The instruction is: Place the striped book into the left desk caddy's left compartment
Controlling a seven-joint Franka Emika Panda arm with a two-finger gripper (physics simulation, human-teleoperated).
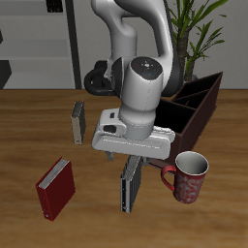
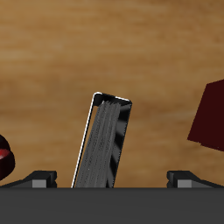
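The striped book (image 1: 129,184) is on the table near the front edge, beside the mug. It is thin and grey-blue with dark and light stripes, and it fills the middle of the wrist view (image 2: 105,140). My gripper (image 1: 136,159) hangs just above it, open and empty, with one fingertip (image 2: 39,178) on either side of the book and apart from it. The left desk caddy (image 1: 199,101) is a dark maroon-brown box with dividers farther back; it does not show in the wrist view.
A red mug (image 1: 190,176) stands close beside the striped book and shows at the wrist view's edge (image 2: 4,157). A red book (image 1: 55,187) lies near the front edge. A small grey-olive book (image 1: 77,122) stands farther back. A plant is behind the caddy.
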